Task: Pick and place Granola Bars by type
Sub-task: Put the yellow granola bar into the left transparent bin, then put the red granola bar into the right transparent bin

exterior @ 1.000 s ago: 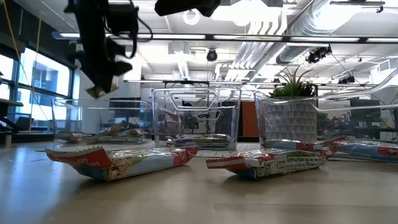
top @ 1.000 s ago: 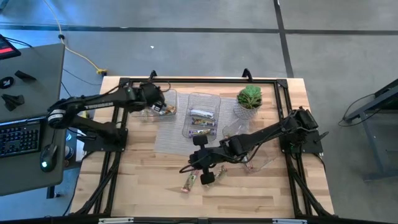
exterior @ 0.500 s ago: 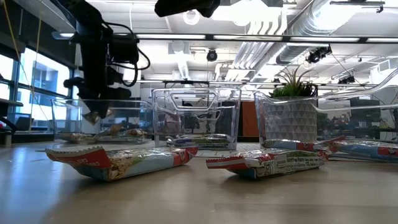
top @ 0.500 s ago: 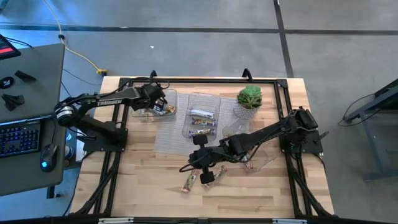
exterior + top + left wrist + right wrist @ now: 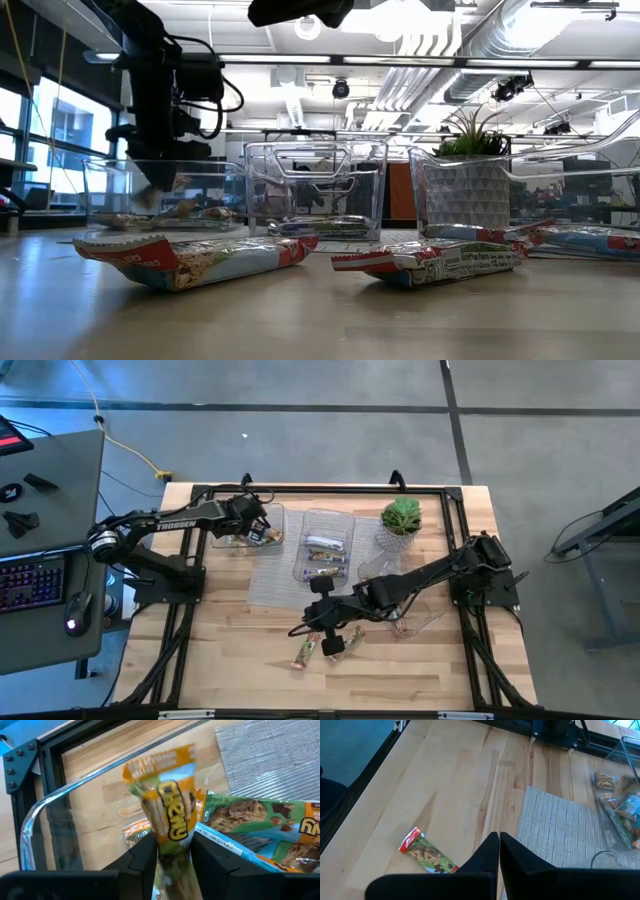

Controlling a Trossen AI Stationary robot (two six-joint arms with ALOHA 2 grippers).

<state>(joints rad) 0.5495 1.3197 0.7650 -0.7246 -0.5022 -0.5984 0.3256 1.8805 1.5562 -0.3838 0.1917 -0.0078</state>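
We see a light wood counter [image 5: 250, 680] ringed by a black frame, with a grey woven mat [image 5: 275, 585] in the middle and three clear trays along the far side next to a small potted plant [image 5: 401, 518]. The left claw [image 5: 256, 530] hangs inside the left tray [image 5: 272, 512], its fingers [image 5: 145, 860] clamped on an orange-and-green granola bar [image 5: 170, 815] that sticks out straight ahead of them; more wrapped bars [image 5: 260, 817] lie just beyond and beside the claw on the tray floor. The right claw [image 5: 325, 635] hovers over bare wood at the near edge of the mat, fingers [image 5: 492, 851] pressed together, nothing in them. Right under and just beside that claw lie two loose bars [image 5: 306, 653], one red-ended bar [image 5: 425, 852] showing just ahead of the fingers. The middle tray [image 5: 345, 520] holds several bars, well apart from both claws. Around the counter: grey concrete floor [image 5: 330, 430], a desk with a keyboard [image 5: 28, 582] beside the left arm, and an open workshop with ceiling ducts [image 5: 470, 40] and big windows [image 5: 60, 140] behind.
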